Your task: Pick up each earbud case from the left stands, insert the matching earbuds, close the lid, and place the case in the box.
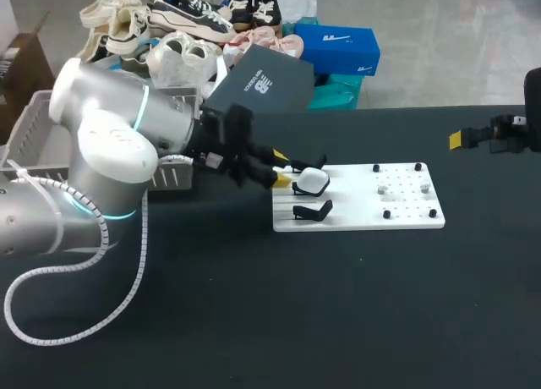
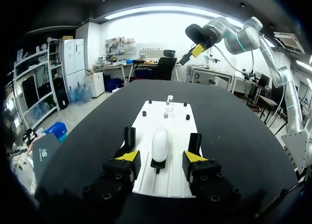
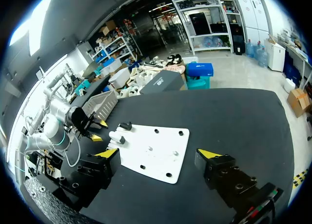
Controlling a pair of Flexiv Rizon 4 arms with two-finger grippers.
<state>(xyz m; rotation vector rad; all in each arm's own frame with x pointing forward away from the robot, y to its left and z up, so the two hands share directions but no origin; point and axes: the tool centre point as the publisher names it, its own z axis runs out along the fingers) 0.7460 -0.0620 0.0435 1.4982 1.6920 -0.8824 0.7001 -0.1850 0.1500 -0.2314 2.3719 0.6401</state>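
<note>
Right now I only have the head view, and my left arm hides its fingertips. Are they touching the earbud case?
Observer: No. The left wrist view shows the earbud case upright on its stand between the open fingers of the left gripper, a gap on each side.
Operator: And my right gripper, at my view's edge?
Observer: The right wrist view shows the right gripper open, nothing between its fingers.
Operator: Its height?
Observer: The left wrist view shows it raised well above the table, past the far end of the white plate.

Black matte tabletop [image 1: 355, 321], evenly lit overall.
</note>
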